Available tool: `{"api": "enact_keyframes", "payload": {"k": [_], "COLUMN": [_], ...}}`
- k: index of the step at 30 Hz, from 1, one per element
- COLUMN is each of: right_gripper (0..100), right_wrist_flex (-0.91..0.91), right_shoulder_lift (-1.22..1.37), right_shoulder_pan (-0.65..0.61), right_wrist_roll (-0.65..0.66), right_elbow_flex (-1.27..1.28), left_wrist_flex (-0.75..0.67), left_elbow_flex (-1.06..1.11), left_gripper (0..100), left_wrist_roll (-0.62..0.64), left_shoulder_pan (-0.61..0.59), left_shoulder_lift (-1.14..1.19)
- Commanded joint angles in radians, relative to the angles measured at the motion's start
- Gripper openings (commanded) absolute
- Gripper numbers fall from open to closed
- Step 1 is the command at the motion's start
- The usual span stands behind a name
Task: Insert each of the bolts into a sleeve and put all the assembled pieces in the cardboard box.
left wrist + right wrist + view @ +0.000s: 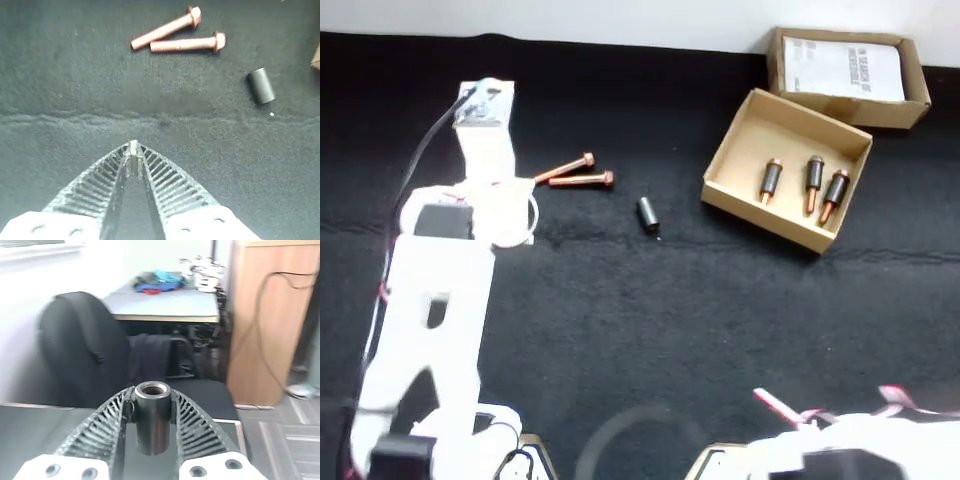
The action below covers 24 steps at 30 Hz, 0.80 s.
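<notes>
The left gripper (133, 150) is fully closed. Its ribbed fingertips meet at a point with nothing between them, over the bare black table cover (60, 75), and it touches none of the parts. The right gripper (152, 392) is clamped on a dark sleeve (152, 420), which stands upright between the two ribbed fingers with its open bore uppermost. This gripper is raised and faces out into the room, toward a black chair (75, 345) and a desk (165, 302). In the high view the left arm (430, 300) runs up the left side of the frame, and the right arm (880, 435) sits at the lower right edge. Two copper bolts (582, 180) lie just right of the left arm's upper end, heads to the right and nearly touching at the other end. A loose sleeve (648, 214) lies on its side near them, toward the centre of the frame and apart from both. The cardboard box (740, 140) sits right of centre in the upper half, turned at a slant, with three assembled pieces (814, 180) lying side by side inside. A second shallow box (860, 113) holding a paper sheet rests just behind it in the upper right corner. The middle and lower centre of the cover lie open between the arms, and a stretch of bare cover separates the loose sleeve from the cardboard box's nearest wall.
</notes>
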Motion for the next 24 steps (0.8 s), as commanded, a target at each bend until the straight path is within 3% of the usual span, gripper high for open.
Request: {"api": "enact_keyframes", "payload": {"k": [1,11,19,24], "right_gripper": [0.6,0.6,0.6,0.6], "right_wrist_flex": [-0.018,-0.015,-0.015,-0.001], "right_shoulder_lift": [-0.272,-0.805,-1.211,-1.210], "right_shoulder_pan": [-0.084,-0.272,-0.363,-0.375], "right_wrist_roll": [0.008,0.014,0.077,0.084], "right_elbow_flex": [0.197,0.647,0.990,1.013], "left_wrist_flex": [-0.005,-0.061,-0.061,-0.061], "left_elbow_flex": [-0.097,-0.340,-0.575,-0.697], "left_gripper": [1,1,1,1], "left_wrist_roll": [0.008,-0.005,-0.298,-0.446], "left_shoulder_pan": [0.024,0.025,0.130,0.134], "left_shoulder_lift": [0.119,0.453,0.710,0.803]}}
